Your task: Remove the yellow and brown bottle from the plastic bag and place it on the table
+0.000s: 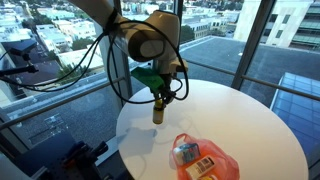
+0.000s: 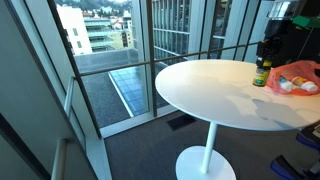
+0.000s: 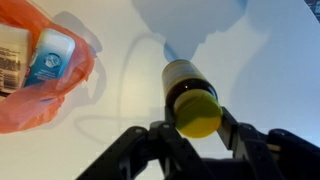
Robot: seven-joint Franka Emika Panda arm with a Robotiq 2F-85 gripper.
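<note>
The gripper (image 3: 197,130) had its fingers snug on either side of the cap (image 3: 197,113). The bottle (image 3: 186,85) hung upright above the table (image 3: 265,60), held in the fingers. Further off, well apart, the orange bag (image 3: 45,105) lay with a couple of packets (image 3: 45,55) inside.

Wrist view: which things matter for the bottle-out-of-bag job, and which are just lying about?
Job:
- yellow-capped brown bottle, held above the table
- gripper, jaws flanking the cap
- orange plastic bag
- white table

Lying about:
- blue-and-white packet, in the bag
- labelled pack, in the bag
</note>
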